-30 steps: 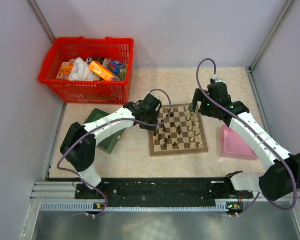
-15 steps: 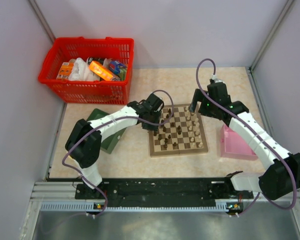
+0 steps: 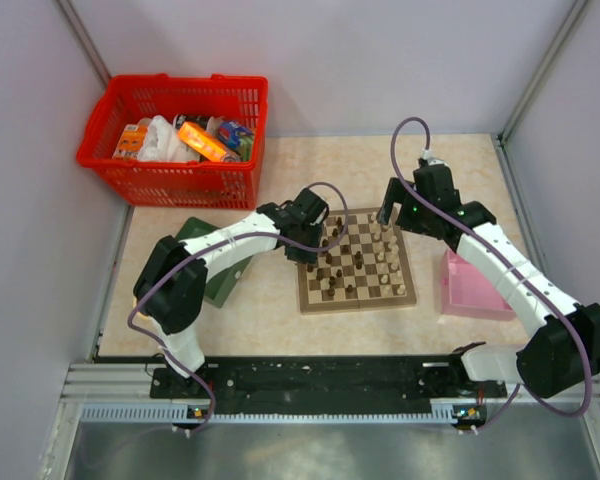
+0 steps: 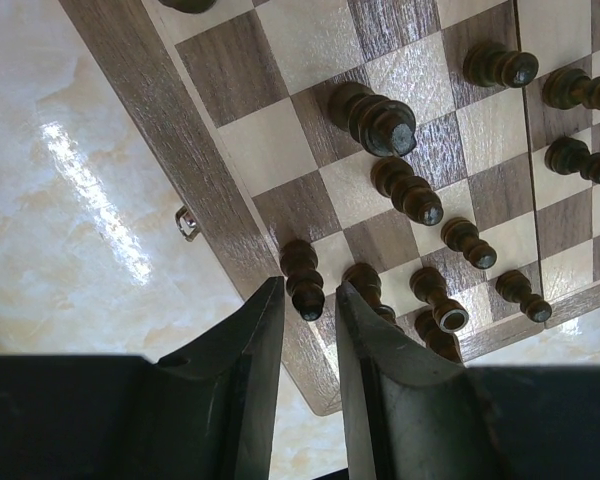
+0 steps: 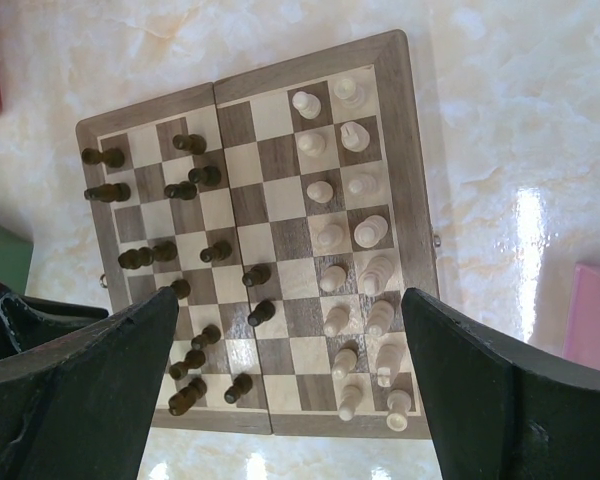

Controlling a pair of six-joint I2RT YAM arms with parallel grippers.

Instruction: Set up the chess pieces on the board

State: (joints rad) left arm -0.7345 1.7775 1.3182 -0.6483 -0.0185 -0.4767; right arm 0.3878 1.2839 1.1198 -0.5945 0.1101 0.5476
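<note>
Left hand (image 3: 318,242) hangs over the board (image 3: 356,303) — seemingly among dark pieces (image 3: 337,271) near its edge.

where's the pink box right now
In the top external view, the pink box sits on the table's right side, just right of the chessboard and near the right wall.

**A Pale Booth Around a Marbled Table**

A cream, marbled tabletop (image 3: 280,330) is enclosed on three sides by plain lilac-grey walls (image 3: 380,50). The back corners are marked by slanted grey metal posts (image 3: 85,40). The near edge is closed by a ribbed aluminium rail (image 3: 130,380), and a dull metal sheet (image 3: 330,450) is seen below it. Bright glare (image 4: 100,210) is thrown across the glossy tabletop.
</note>
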